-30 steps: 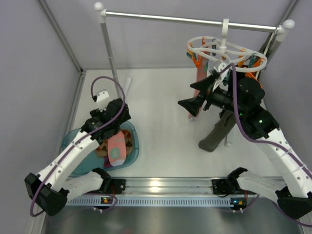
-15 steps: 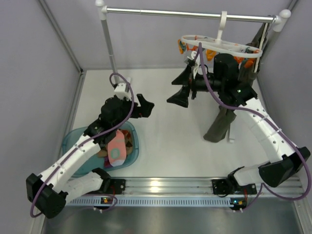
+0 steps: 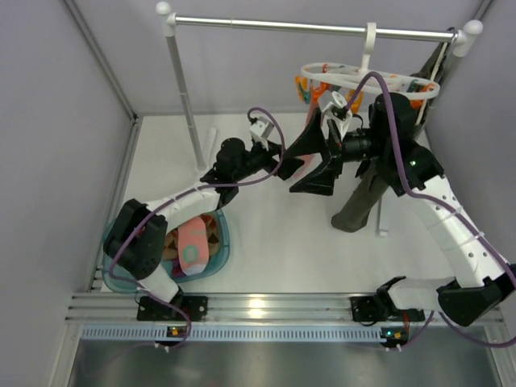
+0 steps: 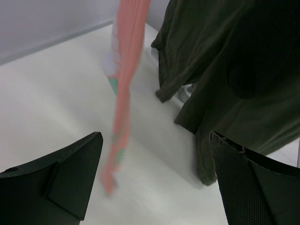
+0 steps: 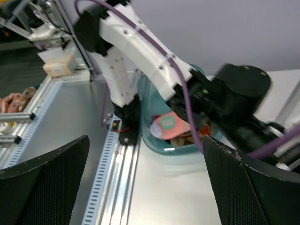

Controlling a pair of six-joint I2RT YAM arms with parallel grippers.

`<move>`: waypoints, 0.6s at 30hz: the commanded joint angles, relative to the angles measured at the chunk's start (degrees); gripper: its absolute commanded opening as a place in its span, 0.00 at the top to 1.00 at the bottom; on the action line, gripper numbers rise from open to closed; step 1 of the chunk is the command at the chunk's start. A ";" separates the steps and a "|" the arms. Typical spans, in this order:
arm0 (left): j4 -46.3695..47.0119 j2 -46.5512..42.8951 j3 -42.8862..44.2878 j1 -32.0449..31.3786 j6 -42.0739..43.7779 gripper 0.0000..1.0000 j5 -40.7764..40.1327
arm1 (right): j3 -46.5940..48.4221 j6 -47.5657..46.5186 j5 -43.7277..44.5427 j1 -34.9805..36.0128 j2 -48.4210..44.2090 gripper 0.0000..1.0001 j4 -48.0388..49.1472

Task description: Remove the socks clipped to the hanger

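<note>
The white hanger (image 3: 379, 79) hangs by its hook from the metal rail (image 3: 266, 26) at the back right, its oval frame tilted, with orange clips (image 3: 310, 85) showing on its left side. From above, the right arm and its cable cross in front of the frame and hide most of what hangs under it. The left wrist view shows one pink sock (image 4: 129, 56) with a teal patch hanging straight down over the white table (image 3: 266, 234), blurred at its lower end. Just beside it on the right hangs a long olive garment (image 4: 225, 70), which fills much of that view.

The left gripper (image 4: 154, 136) faces the sock and garment with its jaws spread wide and nothing between them. The right gripper (image 5: 146, 138) sits below the hanger's left side, close to the left gripper, also wide apart and empty, looking back at the left arm.

Near the left arm's base stands a teal basin (image 3: 224, 238) with another pink sock (image 3: 193, 246) lying in it.
</note>
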 commanded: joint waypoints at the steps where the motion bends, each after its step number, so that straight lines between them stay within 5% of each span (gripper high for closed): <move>1: 10.77 3.38 8.28 -2.30 5.79 0.02 2.83 | -4.86 14.19 -6.25 0.23 -3.51 0.01 16.03; 13: 10.77 26.92 31.13 -2.83 8.18 0.02 0.71 | -4.09 19.14 -5.91 3.92 -3.95 0.01 17.91; 18: 10.86 33.62 39.75 -2.74 5.37 0.05 3.26 | -0.50 9.04 22.19 4.10 -4.83 0.01 5.44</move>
